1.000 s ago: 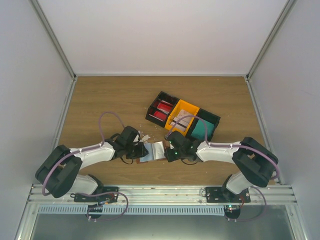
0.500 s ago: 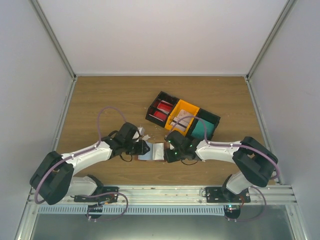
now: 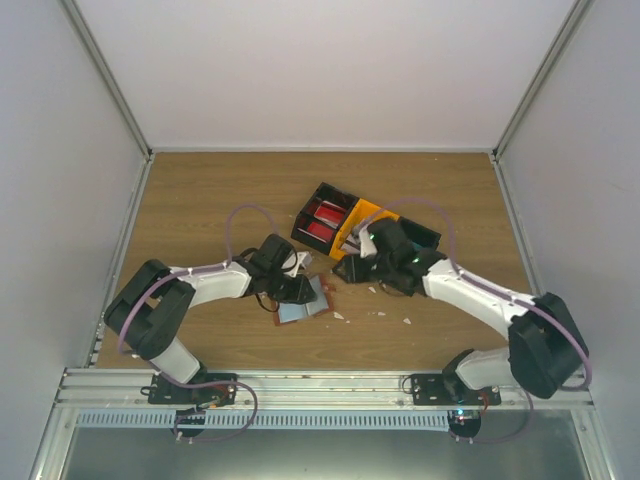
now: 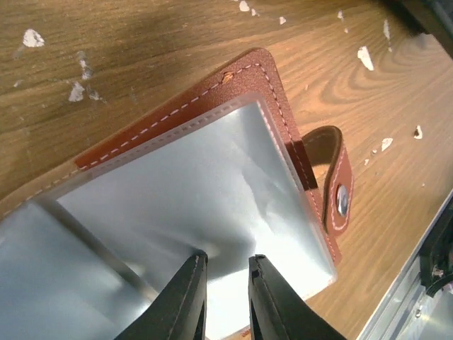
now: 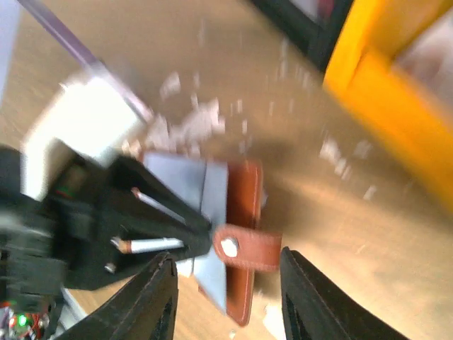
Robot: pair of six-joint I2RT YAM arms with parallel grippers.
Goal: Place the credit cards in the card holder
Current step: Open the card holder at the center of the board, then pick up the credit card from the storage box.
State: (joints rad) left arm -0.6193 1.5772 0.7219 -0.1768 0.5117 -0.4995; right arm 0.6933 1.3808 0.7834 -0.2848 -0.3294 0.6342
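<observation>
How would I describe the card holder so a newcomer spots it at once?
Find the black-and-orange bin tray on the wooden table; nearer the arms, at the left gripper, lies the card holder. It alone is reddish-brown leather with a snap tab.

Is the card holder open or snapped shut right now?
The card holder is open: its snap tab hangs unfastened and its clear pockets lie exposed, under the left gripper.

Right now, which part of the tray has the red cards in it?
The black end compartment at the left end of the tray holds the red cards. Its neighbour, the orange compartment, has none.
</observation>
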